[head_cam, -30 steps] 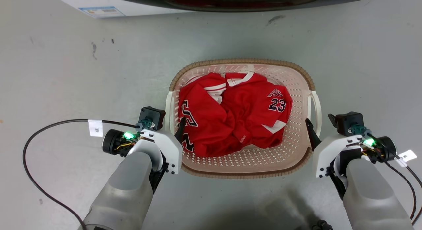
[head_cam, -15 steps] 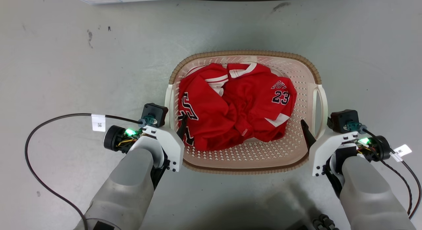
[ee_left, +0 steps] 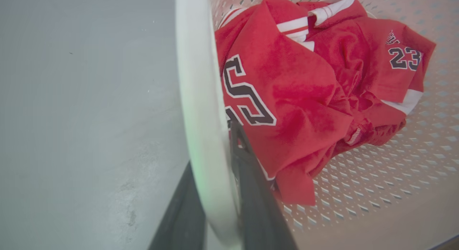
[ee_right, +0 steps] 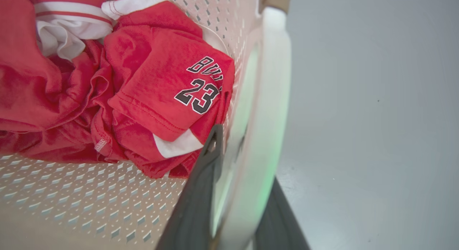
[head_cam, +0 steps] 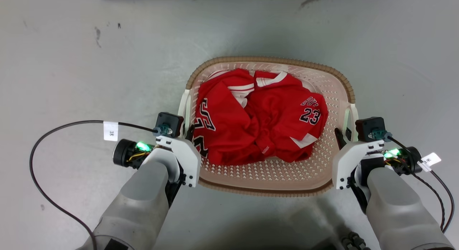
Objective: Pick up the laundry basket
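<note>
The cream-white perforated plastic laundry basket with a tan woven-look rim (head_cam: 269, 59) sits at the centre of the head view on the grey smooth floor (head_cam: 71, 81). A crumpled red jersey numbered 23 (head_cam: 258, 124) lies inside it.

The load is probably light, since it is one soft garment in a thin shell. The walls are likely to flex, and the smooth plastic may slip. The sound places to hold are the left white plastic handle (head_cam: 183, 106) at the basket's 9 o'clock and the right white plastic handle (head_cam: 353, 115) at 3 o'clock.

The left gripper (head_cam: 187, 130) pinches its handle, with one dark finger inside the basket wall and one outside. The right gripper (head_cam: 345, 135) pinches its handle the same way. Both wrist views show the handle bar filling the gap between the fingers.

A level, even lift from both sides should keep the basket from twisting or tipping toward 6 o'clock.
</note>
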Motion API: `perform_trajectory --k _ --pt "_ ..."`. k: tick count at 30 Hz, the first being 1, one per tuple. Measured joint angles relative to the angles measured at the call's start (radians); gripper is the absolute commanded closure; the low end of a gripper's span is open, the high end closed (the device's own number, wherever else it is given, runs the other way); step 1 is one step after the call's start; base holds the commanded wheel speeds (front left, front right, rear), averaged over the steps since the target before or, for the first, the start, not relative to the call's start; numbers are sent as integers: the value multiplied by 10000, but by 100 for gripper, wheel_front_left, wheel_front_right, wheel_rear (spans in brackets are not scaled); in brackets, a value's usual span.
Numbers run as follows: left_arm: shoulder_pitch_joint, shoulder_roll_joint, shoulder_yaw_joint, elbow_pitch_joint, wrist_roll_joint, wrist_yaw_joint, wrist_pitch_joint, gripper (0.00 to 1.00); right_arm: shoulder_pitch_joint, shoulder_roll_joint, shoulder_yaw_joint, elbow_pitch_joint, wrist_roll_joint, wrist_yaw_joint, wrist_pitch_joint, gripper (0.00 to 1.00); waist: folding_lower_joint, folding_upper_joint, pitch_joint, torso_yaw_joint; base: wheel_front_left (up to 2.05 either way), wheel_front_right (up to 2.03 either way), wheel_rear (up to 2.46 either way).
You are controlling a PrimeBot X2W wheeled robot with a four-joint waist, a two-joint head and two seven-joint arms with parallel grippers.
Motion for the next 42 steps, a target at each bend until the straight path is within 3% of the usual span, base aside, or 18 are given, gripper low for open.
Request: perform_trajectory --k 13,42 --pt "608 13 -965 -96 -1377 27 995 100 402 -56 855 307 491 -15 259 100 -1 1 -1759 126 0 0 0" --pt "3086 581 -2959 -800 -4673 58 4374 100 2293 -150 5367 376 3661 -65 3195 100 -3 1 -7071 579 0 0 0"
